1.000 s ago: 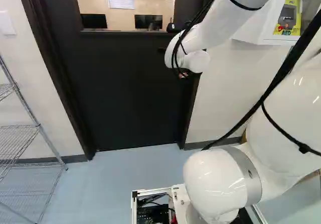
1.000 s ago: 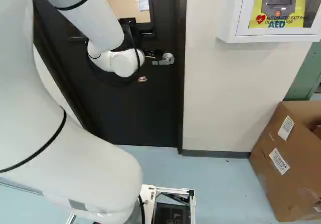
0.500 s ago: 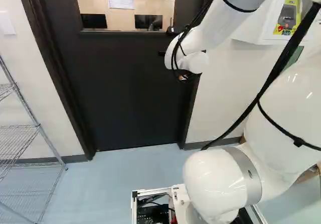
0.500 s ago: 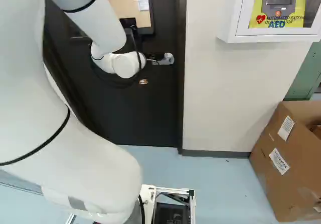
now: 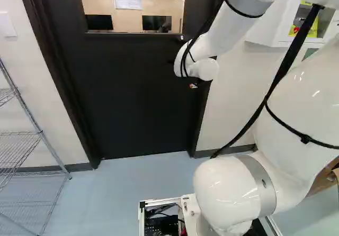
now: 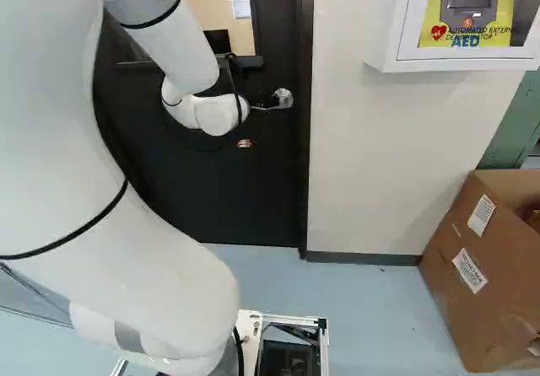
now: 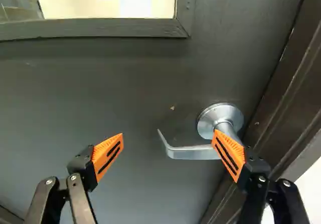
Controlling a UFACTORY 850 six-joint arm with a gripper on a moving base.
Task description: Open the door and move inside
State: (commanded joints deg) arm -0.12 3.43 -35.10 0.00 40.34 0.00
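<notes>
The gripper [image 6: 245,143] shows only as a small orange bit below the white wrist in the right base view, beside the door handle [image 6: 283,99]. In the wrist view the gripper [image 7: 168,142] stands open, fingers wide apart. One orange pad [image 7: 228,154] overlaps the root of the silver lever [image 7: 193,152]; whether they touch, I cannot tell. The lever points across the gap, its bent end short of the other pad [image 7: 107,156]. The dark door [image 5: 137,98] looks closed in its frame [image 5: 62,98].
Wire shelving [image 5: 39,135] stands left of the door. A white AED cabinet [image 6: 384,30] hangs on the wall right of it, above a cardboard box [image 6: 460,283]. The door's window [image 7: 100,0] is above the handle. Blue floor [image 5: 127,183] lies ahead of the base.
The wrist has dropped slightly and shifted towards the handle in the right base view, with the orange bit moving along. The upper arm has swung too. Base and door have stayed put.
</notes>
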